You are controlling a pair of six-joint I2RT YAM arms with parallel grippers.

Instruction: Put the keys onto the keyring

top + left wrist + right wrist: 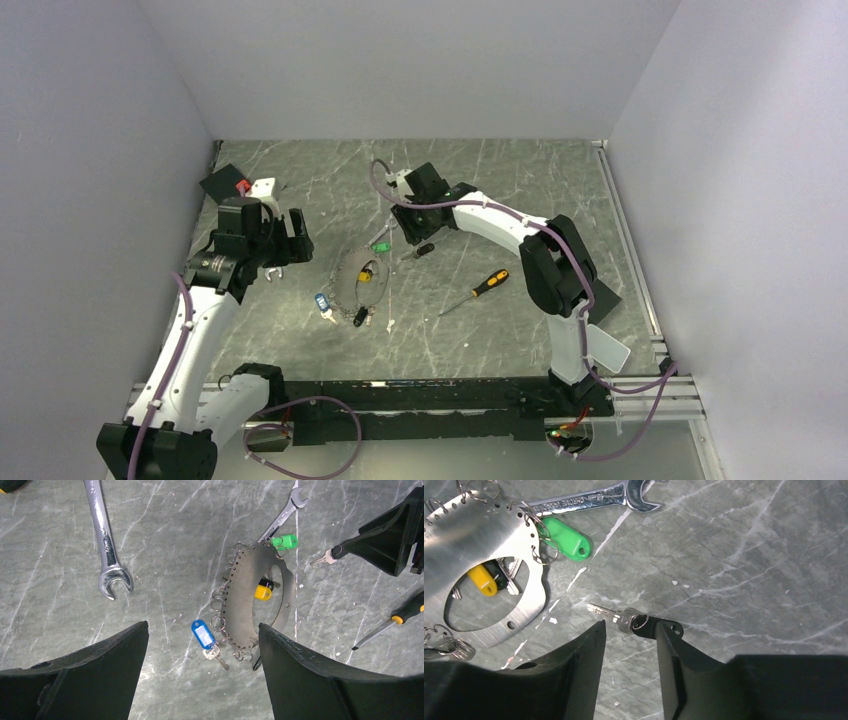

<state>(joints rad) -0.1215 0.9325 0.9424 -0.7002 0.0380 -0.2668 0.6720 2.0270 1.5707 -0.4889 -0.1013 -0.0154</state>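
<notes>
Well, the one to watch is the right gripper [630, 630]: its jaws stand a narrow gap apart with nothing pinched between them. It hangs low over the black-headed key [624, 617], which lies loose on the table [749, 555], well off the keyring [242, 595]. The key's black head sits against the tip of one finger [669, 650], though I can't say whether they touch. It looks lined up to close on the head and leave the split ring free for hooking. The keyring lies flat mid-table with little loops along its edge. The green-headed key [569, 540] and blue-headed key [202, 633] lie at its rim and seem already hooked on. The yellow-headed key [481, 580] rests inside the opening. The left gripper [203, 624] hovers off to the left of the hoop, spread wide and empty, probably ready to steady it. A wrench [589, 502] lies just past the green key, and a screwdriver [485, 287] sits off to the side.
</notes>
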